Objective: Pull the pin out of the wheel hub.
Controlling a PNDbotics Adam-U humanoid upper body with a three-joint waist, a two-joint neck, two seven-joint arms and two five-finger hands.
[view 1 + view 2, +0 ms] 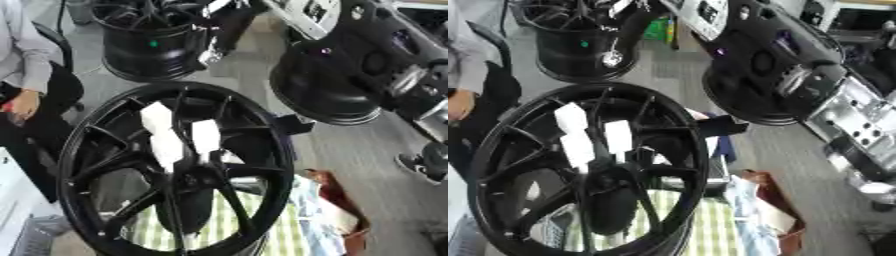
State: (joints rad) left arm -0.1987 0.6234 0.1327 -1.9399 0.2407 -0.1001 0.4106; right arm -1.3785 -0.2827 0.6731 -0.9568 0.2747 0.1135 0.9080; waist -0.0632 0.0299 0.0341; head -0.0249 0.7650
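A large black wheel hub point(175, 170) is seen lying flat at centre-left, with white blocky pieces point(175, 132) near its spokes — the pin cannot be made out. The right arm point(798, 75) is visible; neither hand's fingers can be told. The hub is judged heavy and rigid — a slim pin would be pinched at its exposed end.

Gloss everywhere on the big black spoked wheel hub point(175, 170): smooth painted metal, its rim catching pale streaks of light. Matt white blocks sit dull against the shiny spokes. Behind the spokes, a soft green-and-white checked cloth point(289, 235) looks woven and matt. Up at the right, the robot's right arm point(798, 75) shows smooth black plastic shells with brushed silver metal joints. A second black wheel rim point(144, 42) beyond gleams just as glossy. The grey floor point(350, 150) is flat and matt.
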